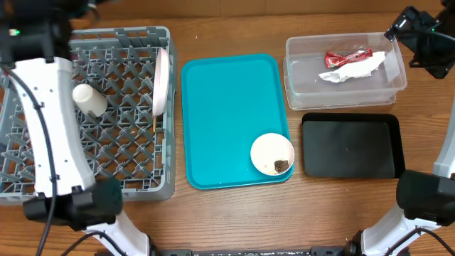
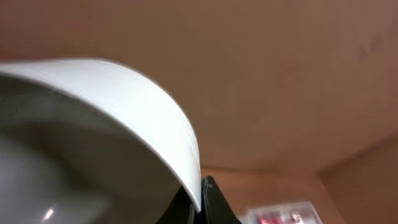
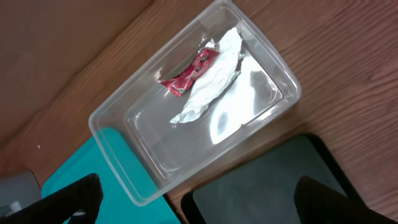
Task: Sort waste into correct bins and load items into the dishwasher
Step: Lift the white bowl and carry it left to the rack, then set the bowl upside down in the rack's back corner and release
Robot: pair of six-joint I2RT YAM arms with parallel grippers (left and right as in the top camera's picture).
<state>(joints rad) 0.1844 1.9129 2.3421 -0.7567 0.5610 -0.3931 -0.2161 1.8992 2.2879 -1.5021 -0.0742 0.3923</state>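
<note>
Rack (image 1: 128, 167), left, holds cup (image 1: 90, 99) and plate (image 1: 162, 80); left tool (image 2: 204, 208) meets a white rim (image 2: 155, 118), grip unclear. Bowl (image 1: 272, 154) with chunk (image 1: 281, 166) sits on teal tray (image 1: 220, 107). Right tool (image 3: 198, 183), wide open and empty by tub (image 3: 255, 93), should probably carry it level, tipping over black tray (image 1: 348, 146).

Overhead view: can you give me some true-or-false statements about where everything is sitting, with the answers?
1. The red wrapper lies in the clear tub. True.
2. The black tray holds the napkin. False: the napkin is in the clear tub.
3. The small white bowl sits on the teal tray. True.
4. The white plate lies flat on the teal tray. False: it stands on edge in the grey dish rack.
</note>
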